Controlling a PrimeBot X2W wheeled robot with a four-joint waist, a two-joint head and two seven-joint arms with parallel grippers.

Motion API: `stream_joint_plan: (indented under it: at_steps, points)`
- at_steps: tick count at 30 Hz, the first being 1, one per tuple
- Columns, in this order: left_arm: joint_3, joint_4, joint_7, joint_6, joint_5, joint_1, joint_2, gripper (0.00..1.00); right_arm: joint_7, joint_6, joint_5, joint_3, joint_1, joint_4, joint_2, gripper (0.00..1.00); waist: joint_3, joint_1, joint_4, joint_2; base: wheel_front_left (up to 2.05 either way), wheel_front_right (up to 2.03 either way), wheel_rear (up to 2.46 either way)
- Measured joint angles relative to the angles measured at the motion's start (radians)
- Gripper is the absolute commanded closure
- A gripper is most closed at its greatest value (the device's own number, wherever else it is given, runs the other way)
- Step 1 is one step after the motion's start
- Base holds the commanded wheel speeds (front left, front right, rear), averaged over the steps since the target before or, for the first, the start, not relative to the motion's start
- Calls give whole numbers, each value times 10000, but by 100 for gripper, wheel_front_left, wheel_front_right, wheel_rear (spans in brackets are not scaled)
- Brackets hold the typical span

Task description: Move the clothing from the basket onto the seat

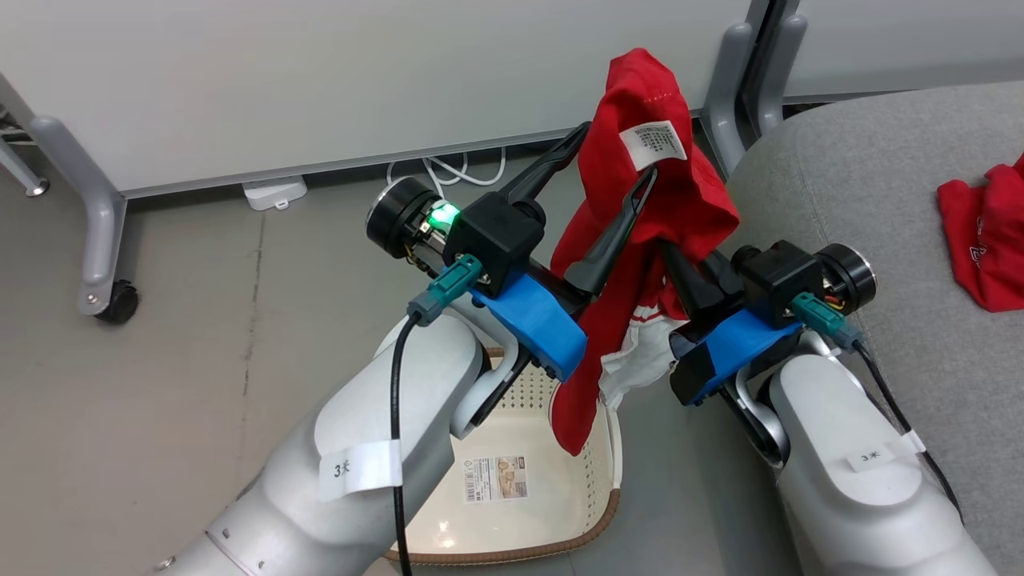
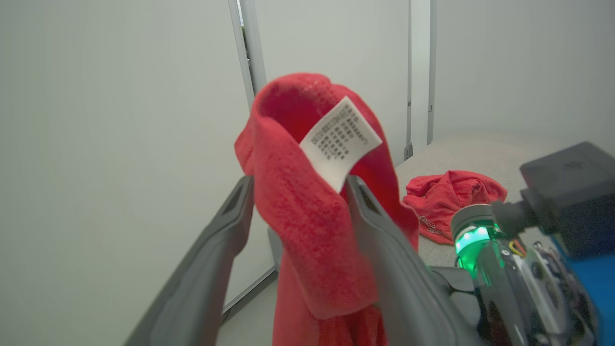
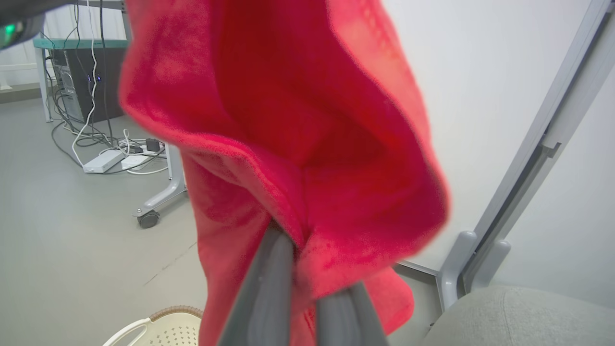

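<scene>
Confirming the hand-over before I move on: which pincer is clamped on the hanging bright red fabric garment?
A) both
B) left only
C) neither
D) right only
D: the right pincer has its dark fingers shut on the bright red fabric garment, while the left pincer stands open, fingers spread either side of it.

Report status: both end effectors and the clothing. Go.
Left end effector open around red garment. Right end effector shut on it, beside basket. Second garment on seat. No obstacle seen toward seat.
</scene>
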Motion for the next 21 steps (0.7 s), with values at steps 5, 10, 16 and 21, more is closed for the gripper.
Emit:
stream_joint_plan:
  at_steps: [5, 10, 16, 21]
  points:
    - [-50, -10, 35, 56, 0, 79, 146, 0, 2, 0, 4, -447, 119, -328, -82, 100, 186, 0, -313, 0, 0, 0, 0]
    - [-167, -58, 102, 56, 15, 208, 359, 0, 2, 0, 2, -1141, 267, -738, -148, 100, 403, 0, -753, 0, 0, 0, 0]
    - [-479, -236, 238, 44, 134, 389, 535, 0, 0, 0, -84, -2023, 489, -1246, -144, 100, 726, 0, -1390, 0, 0, 0, 0]
    - [-765, -416, 376, 17, 257, 485, 656, 0, 0, 0, -153, -2788, 730, -1615, -151, 100, 1027, 0, -1937, 0, 0, 0, 0]
